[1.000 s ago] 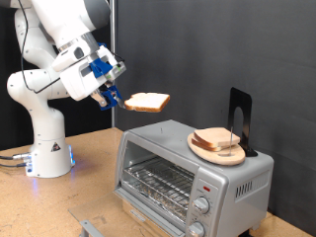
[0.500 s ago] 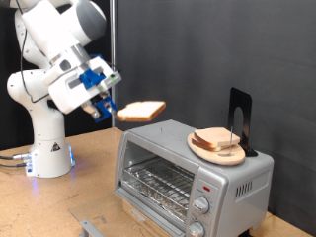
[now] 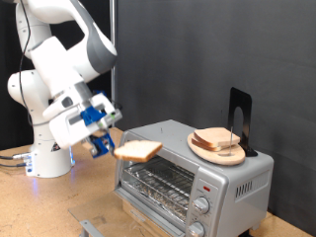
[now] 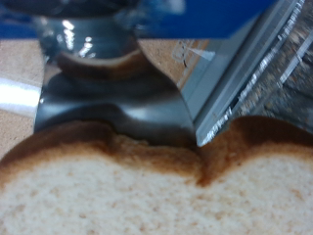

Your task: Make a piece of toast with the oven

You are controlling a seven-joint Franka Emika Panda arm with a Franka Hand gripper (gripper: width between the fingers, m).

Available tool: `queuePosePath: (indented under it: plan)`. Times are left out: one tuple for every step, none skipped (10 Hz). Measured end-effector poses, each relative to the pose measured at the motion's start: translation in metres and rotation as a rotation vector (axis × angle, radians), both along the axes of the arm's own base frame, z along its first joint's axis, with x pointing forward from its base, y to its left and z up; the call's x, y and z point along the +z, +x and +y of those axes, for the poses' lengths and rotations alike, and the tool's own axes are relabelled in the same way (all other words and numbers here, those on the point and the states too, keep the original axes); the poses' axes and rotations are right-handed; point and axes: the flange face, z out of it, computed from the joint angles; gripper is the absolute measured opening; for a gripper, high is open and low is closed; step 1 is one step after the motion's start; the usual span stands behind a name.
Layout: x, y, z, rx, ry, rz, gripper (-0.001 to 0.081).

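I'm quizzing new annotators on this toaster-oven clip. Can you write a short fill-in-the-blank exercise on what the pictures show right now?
1. The gripper holds a slice of ____ by its edge.
2. The piece of toast hangs in front of the oven's open mouth, at the exterior view's ____ side of it.
3. The wooden plate with more bread slices rests on ____ of the oven.
4. The oven's door is ____, so the wire rack shows.

Missing words: bread; left; top; open
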Motion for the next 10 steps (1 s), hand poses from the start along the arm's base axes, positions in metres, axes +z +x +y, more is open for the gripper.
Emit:
queuePosePath:
  plan:
    - [-0.018,-0.004,0.001,0.014,-0.014,-0.007,0.0411]
    - [-0.032,-0.007,0.0,0.023,-0.017,-0.011,0.0411]
    - [-0.042,-0.01,0.0,0.025,-0.017,-0.014,0.0411]
    - [-0.049,-0.012,-0.001,0.02,-0.012,-0.022,0.0411]
    - [-0.05,-0.01,-0.001,0.016,-0.011,-0.035,0.0411]
    - [-0.051,-0.01,-0.001,0.019,-0.013,-0.029,0.0411]
    - [-0.052,-0.01,-0.001,0.04,-0.028,-0.009,0.0411]
    - [-0.053,-0.01,-0.002,0.062,-0.045,0.016,0.0411]
    - [-0.054,-0.01,-0.002,0.092,-0.058,0.036,0.0411]
    - [-0.054,-0.008,-0.002,0.137,-0.067,0.044,0.0411]
